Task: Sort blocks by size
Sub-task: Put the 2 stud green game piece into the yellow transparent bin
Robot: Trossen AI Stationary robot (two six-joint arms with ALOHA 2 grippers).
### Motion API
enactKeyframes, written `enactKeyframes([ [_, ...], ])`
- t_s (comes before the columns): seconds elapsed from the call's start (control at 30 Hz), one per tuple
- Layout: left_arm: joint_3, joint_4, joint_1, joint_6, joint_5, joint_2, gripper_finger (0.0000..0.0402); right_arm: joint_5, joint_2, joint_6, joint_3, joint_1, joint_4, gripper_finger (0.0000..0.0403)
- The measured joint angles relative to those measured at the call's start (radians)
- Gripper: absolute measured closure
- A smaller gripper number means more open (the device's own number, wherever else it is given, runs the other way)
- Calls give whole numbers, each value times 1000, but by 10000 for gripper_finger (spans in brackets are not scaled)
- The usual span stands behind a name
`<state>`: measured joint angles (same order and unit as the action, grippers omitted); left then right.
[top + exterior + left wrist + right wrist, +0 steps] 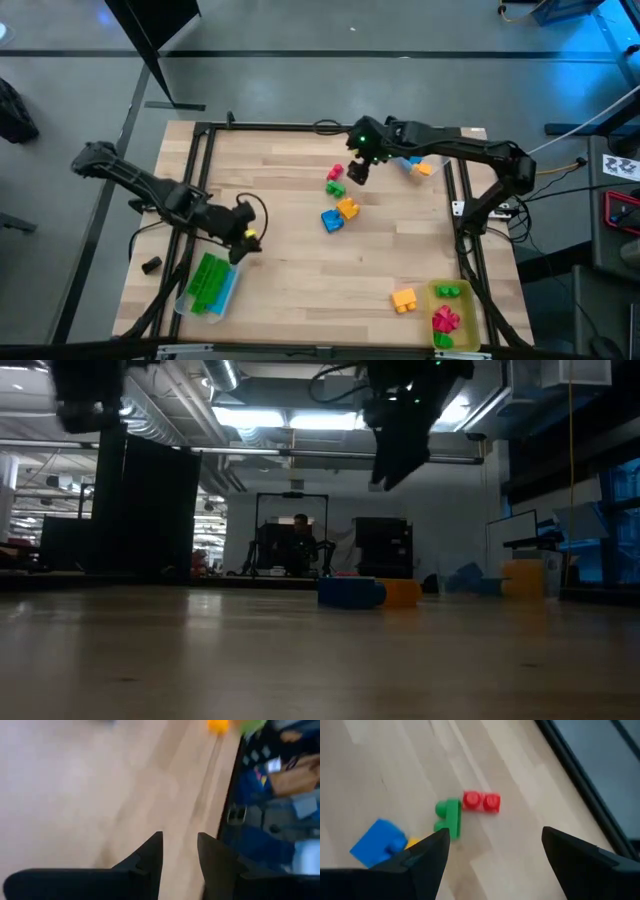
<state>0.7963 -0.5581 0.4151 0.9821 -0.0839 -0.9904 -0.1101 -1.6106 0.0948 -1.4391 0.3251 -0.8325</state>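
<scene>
A red block [481, 801] and a green block [449, 817] lie side by side on the wooden table, with a blue block [377, 842] and an orange block [348, 208] nearer the front. My right gripper [495, 855] hangs open above the table just beside the red and green pair [335, 178]. My left gripper [245, 235] hovers at the left, its fingers [150, 855] a little apart with nothing between them. Just nearer than it lies a clear tray [225, 292] holding long green blocks [207, 280]. One orange block [404, 299] rests near the front right.
A yellow tray [455, 340] at the front right corner holds green and red blocks. Another clear tray [415, 165] with blue and orange blocks sits under the right arm at the far right. A black frame [300, 127] borders the table. A small dark object [151, 265] lies on the table near its left edge.
</scene>
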Motion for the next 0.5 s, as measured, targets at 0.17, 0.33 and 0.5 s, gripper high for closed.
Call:
enactKeyframes([
  [0.17,0,25,-45,-182,-127,74,295,0,-52,-80,0,2,78,86],
  [0.33,0,22,-73,-329,-234,181,295,68,-126,-74,0,1,80,86],
  [0.5,0,17,-76,-489,-338,307,295,103,-193,-25,1,0,81,86],
])
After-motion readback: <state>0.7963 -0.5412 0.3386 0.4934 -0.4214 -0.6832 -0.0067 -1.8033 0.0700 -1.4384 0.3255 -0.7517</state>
